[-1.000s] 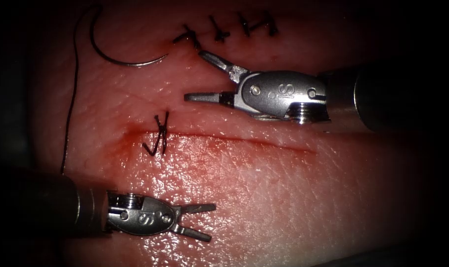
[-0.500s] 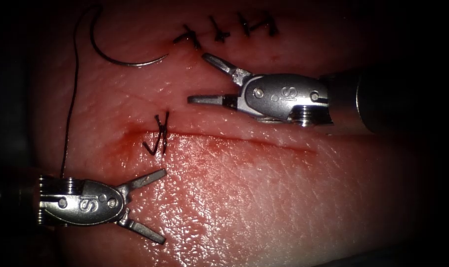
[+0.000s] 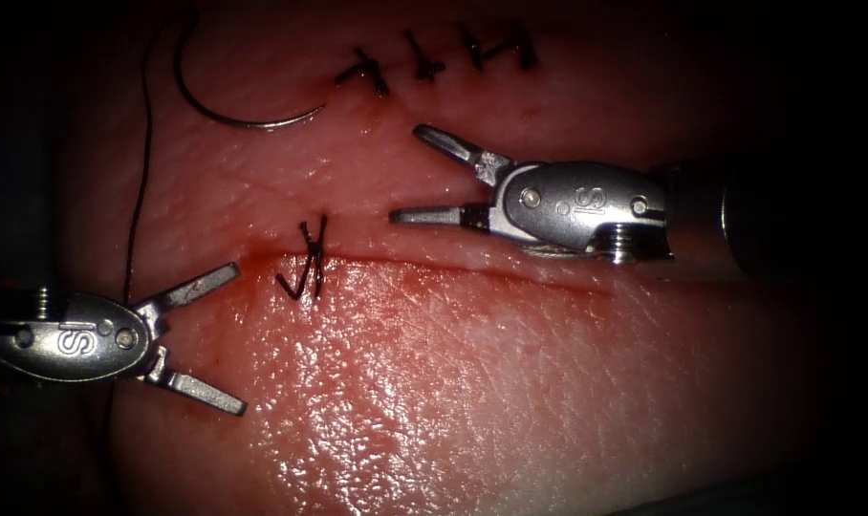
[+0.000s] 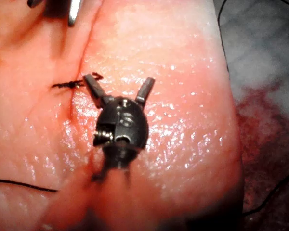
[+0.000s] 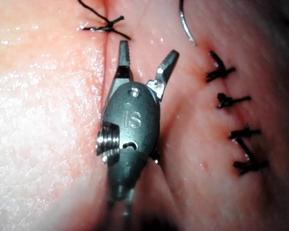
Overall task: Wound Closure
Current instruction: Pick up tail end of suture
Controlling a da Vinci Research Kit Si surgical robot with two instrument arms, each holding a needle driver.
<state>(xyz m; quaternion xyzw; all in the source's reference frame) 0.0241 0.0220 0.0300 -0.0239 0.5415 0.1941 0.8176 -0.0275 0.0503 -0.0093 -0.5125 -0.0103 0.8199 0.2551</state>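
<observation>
1. Tissue (image 3: 510, 401): pork slab, glossy, takes up most of the endoscope view. Cut (image 3: 510, 272) runs roughly level across the middle, red fluid (image 3: 377, 287) pooled along it. Most of its length to the right of the single stitch looks unclosed, my read.
2. Right pincer (image 3: 417, 174): enters from the right, sits just above the cut. Jaws spread wide, holding nothing. Upper jaw angles toward the older stitch row, lower jaw lies nearly parallel to the cut. Right wrist view (image 5: 147, 60) agrees: jaws apart, clear of tissue and thread.
3. Left pincer (image 3: 235, 339): at the left edge, below the cut's left end. Jaws spread, empty. Upper jaw tip is near the fluid at the cut's end, not gripping it. Left wrist view (image 4: 119, 85) has one jaw tip just beside the knot, but I can't tell if it touches.
4. Needle (image 3: 233, 110): lies free on the tissue surface, upper left, well apart from both pincers, not in the tissue. Parked clear of the cut, I'd guess.
5. Thread (image 3: 138, 191): runs from the needle's end down the left side toward the left tool, slack.
6. Stitch row (image 3: 434, 59): knotted stitches along the upper, separate line.
7. Knot (image 3: 308, 260): one tied stitch across the cut's left end, short tails sticking out.
</observation>
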